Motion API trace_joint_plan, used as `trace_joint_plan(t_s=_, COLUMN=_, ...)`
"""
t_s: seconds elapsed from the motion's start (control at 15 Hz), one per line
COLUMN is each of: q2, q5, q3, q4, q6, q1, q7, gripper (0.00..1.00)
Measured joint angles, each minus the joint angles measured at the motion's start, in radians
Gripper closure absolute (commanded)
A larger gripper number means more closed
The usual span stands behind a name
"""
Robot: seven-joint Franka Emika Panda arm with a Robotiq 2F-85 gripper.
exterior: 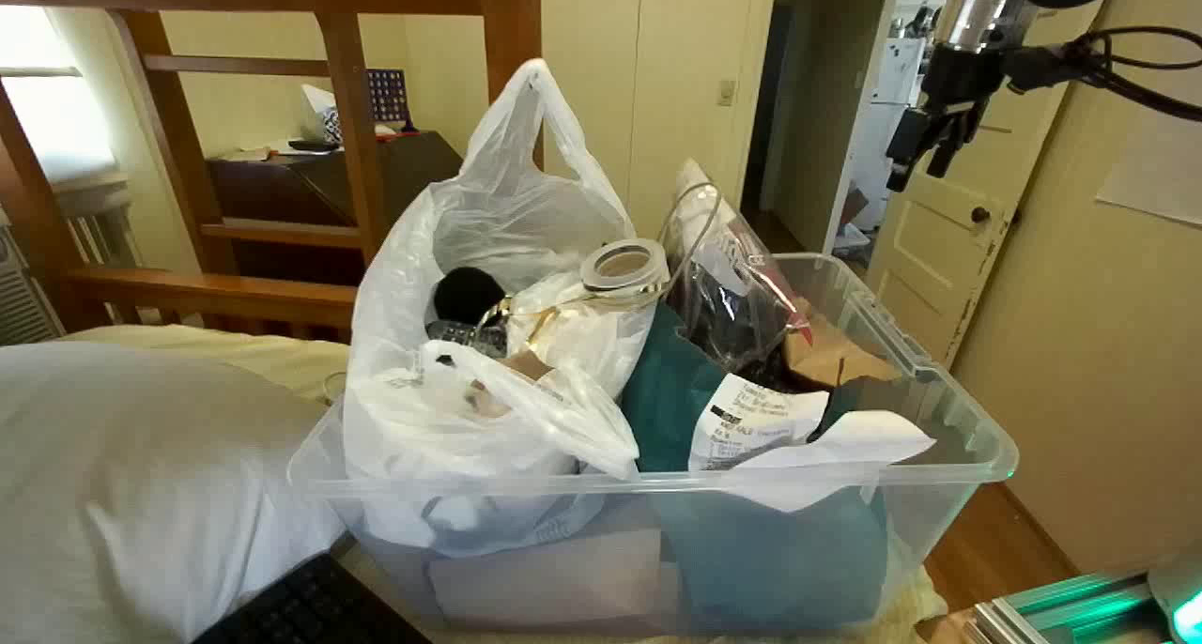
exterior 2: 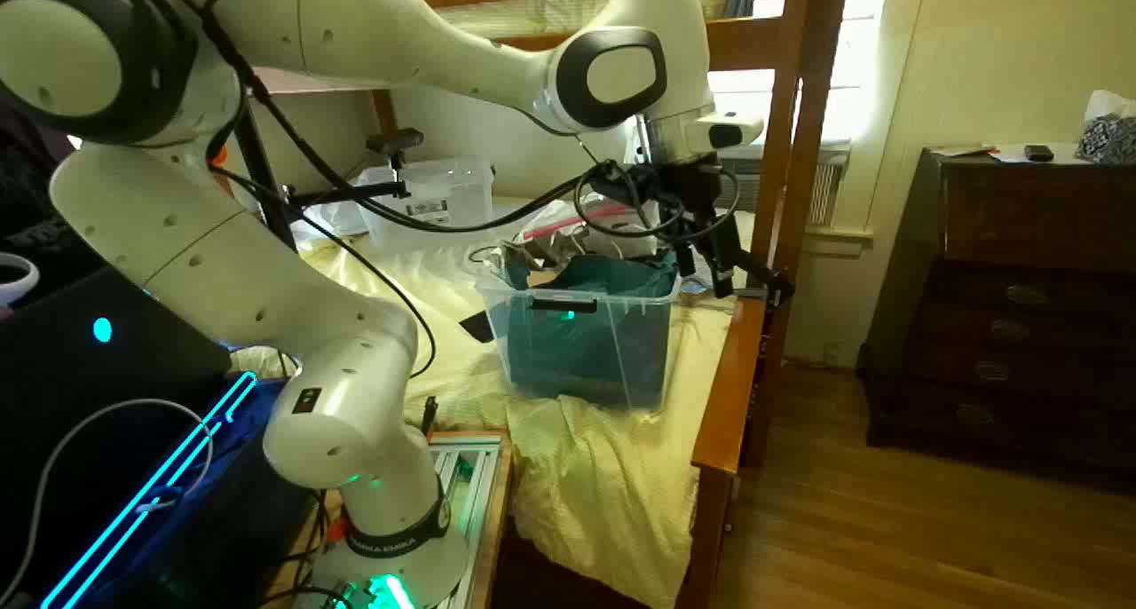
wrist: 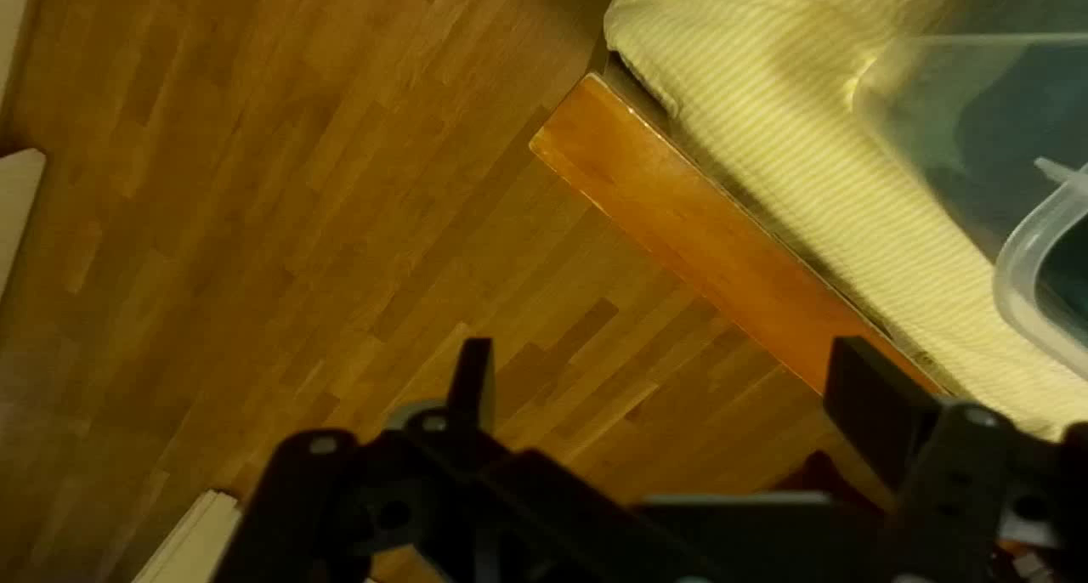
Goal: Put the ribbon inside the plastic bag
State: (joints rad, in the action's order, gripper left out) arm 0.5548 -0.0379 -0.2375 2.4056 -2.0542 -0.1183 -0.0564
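Note:
The white plastic bag (exterior: 404, 362) stands open in a clear bin in an exterior view, one loop handle up and one folded down in front. The ribbon (exterior: 627, 287) is a pale ring-shaped roll at the bag's right edge, lying on white bunched plastic; whether it is inside the mouth I cannot tell. My gripper shows in both exterior views (exterior: 920, 167) (exterior 2: 706, 273), raised and apart from the bag, near the bin's outer side. In the wrist view my gripper (wrist: 659, 370) is open and empty, fingers wide apart above the floor. Bag and ribbon are out of the wrist view.
The clear bin (exterior: 977, 437) also holds a teal bag (exterior: 671, 391), a clear bag with dark contents (exterior: 737, 292), and paper receipts (exterior: 751, 419). A dark round object (exterior: 468, 294) lies in the white bag. A wooden bed rail (wrist: 705, 226) edges the mattress.

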Motion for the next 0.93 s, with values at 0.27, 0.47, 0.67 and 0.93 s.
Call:
trace_joint_plan(t_s=0.27, q2=-0.001, q5=-0.001, q3=0.000, q4=-0.001, q6=0.000, q1=-0.002, q7=0.000, gripper=0.00)
trace_joint_plan(t_s=0.47, q2=-0.045, q5=-0.064, q3=-0.055, q4=-0.049, q6=0.011, q1=-0.003, q7=-0.053, gripper=0.00)
trace_joint_plan(t_s=0.67, q2=-0.146, q5=-0.213, q3=-0.203, q4=-0.165, q6=0.055, q1=-0.002, q7=-0.218, gripper=0.00)
trace_joint_plan(t_s=0.93, q2=-0.289, q5=-0.478, q3=-0.390, q4=-0.363, q6=0.243, q1=-0.013, q7=-0.376, gripper=0.00)
